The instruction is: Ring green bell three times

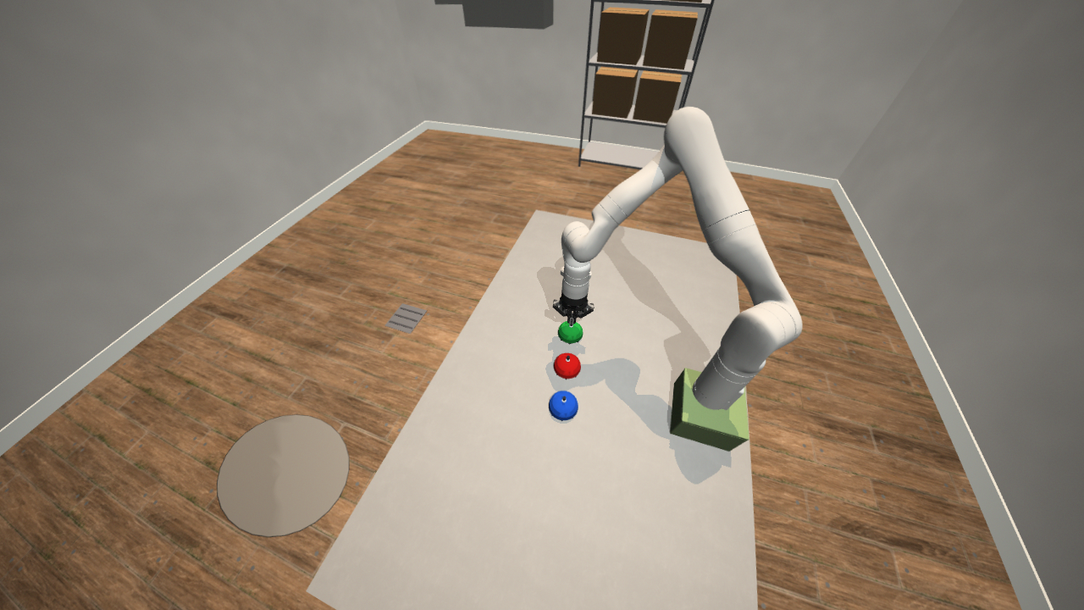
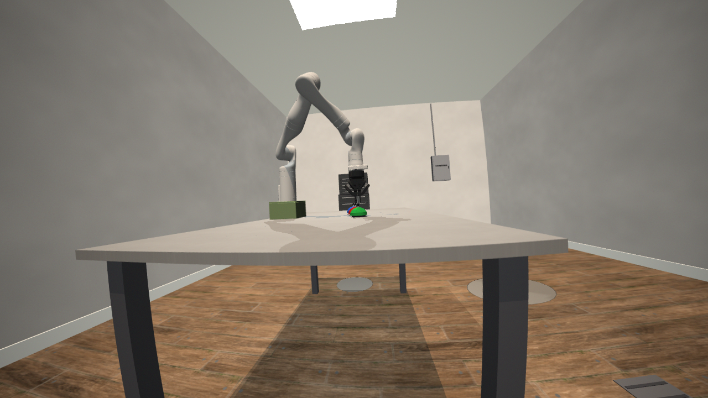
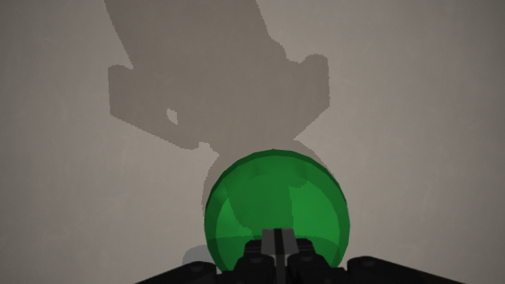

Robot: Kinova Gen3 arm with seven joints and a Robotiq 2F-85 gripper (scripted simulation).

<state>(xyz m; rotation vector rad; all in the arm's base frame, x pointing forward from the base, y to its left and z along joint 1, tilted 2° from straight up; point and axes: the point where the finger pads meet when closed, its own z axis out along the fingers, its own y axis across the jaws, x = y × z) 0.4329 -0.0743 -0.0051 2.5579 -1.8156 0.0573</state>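
The green bell (image 1: 570, 332) sits on the table, farthest from the front in a row of three bells. It also shows in the exterior view (image 2: 358, 212) and fills the lower middle of the wrist view (image 3: 277, 209). My gripper (image 1: 572, 318) is shut and empty, pointing straight down. Its fingertips (image 3: 279, 241) rest right on top of the green bell and cover its button, so I cannot see the button. In the side view the fingertips (image 2: 355, 203) touch the bell's top.
A red bell (image 1: 566, 365) and a blue bell (image 1: 563, 406) stand in line in front of the green one. The arm's green base block (image 1: 709, 410) sits at the table's right edge. A shelf with boxes (image 1: 644, 68) stands by the far wall.
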